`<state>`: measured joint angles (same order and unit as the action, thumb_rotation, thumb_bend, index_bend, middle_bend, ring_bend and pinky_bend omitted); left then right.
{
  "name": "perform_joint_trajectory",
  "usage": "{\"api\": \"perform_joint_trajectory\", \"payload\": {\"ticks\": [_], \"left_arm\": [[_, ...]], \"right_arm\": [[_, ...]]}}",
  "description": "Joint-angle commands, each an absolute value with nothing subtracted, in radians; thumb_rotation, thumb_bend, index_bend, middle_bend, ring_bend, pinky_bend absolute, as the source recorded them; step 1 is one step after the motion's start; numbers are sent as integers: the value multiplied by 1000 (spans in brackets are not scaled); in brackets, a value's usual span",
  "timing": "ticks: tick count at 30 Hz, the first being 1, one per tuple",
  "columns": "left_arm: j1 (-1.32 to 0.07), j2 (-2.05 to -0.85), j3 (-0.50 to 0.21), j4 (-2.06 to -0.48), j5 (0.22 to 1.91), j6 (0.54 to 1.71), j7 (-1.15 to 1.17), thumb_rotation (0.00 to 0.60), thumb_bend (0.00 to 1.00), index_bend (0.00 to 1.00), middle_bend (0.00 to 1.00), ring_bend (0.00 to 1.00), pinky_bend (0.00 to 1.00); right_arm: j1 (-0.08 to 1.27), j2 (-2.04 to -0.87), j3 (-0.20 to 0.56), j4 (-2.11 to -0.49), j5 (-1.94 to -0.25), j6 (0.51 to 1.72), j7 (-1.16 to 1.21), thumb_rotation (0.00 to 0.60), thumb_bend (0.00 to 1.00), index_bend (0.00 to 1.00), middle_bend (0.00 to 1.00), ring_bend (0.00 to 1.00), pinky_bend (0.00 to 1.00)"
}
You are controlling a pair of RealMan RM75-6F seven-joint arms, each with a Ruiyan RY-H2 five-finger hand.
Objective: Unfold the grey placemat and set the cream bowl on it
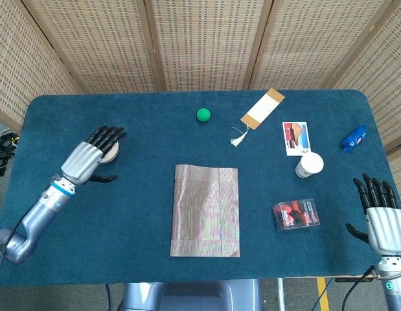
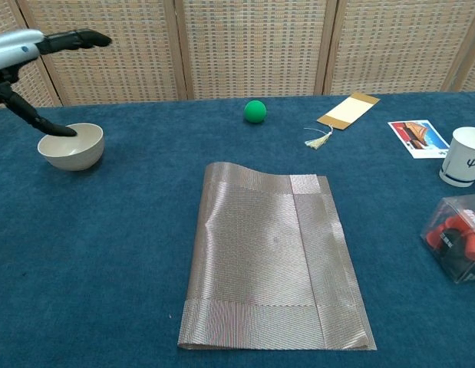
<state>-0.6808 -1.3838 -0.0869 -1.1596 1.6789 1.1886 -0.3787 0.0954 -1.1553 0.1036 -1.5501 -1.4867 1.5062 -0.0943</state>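
The grey placemat (image 1: 205,210) lies folded at the table's middle, also in the chest view (image 2: 272,259). The cream bowl (image 2: 70,146) stands upright on the cloth at the left; in the head view only a sliver of the bowl (image 1: 113,153) shows past my left hand. My left hand (image 1: 90,157) hovers above the bowl with fingers spread, holding nothing; the chest view shows the left hand (image 2: 34,54) raised over the bowl, thumb reaching down near its rim. My right hand (image 1: 381,217) rests open at the near right corner, far from both.
A green ball (image 1: 203,115), a tan bookmark with tassel (image 1: 261,109), a photo card (image 1: 296,138), a white paper cup (image 1: 309,164), a clear box of red items (image 1: 295,214) and a blue object (image 1: 354,138) lie on the blue tablecloth's back and right.
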Motion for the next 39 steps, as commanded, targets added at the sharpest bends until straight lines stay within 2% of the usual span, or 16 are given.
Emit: {"api": "perform_joint_trajectory", "payload": {"ticks": [1,6,10,16,19,30,39], "left_arm": [[-743,-1349,-49,-1307,1757,1135,-228,600,0,0,0,0,0],[-819,-1401,-45,-1400,1774,1016,-101,600,4,10,0,0,0],[-880,-1462,-55,-1429,1768,923,-29,600,88,160,0,0,0],[-985,-1566,-56,-1436,1782,794,46,600,237,283,0,0,0],[-1018,-1604,-55,-1419,1789,775,45,600,266,317,0,0,0],[-1147,-1711,-26,-1331,1861,742,49,600,307,317,0,0,0],[-1199,-1791,-19,-1277,1871,721,108,600,330,317,0,0,0]], "right_arm": [[96,-1154,106,-1549,-1482,1505,-92,600,0,0,0,0,0],[96,-1151,114,-1543,-1464,1499,-81,600,0,0,0,0,0],[97,-1150,120,-1536,-1448,1491,-74,600,0,0,0,0,0],[105,-1155,129,-1514,-1411,1463,-72,600,0,0,0,0,0],[108,-1159,133,-1504,-1398,1454,-72,600,0,0,0,0,0],[108,-1165,140,-1486,-1375,1447,-77,600,0,0,0,0,0],[109,-1165,142,-1483,-1368,1446,-77,600,0,0,0,0,0]]}}
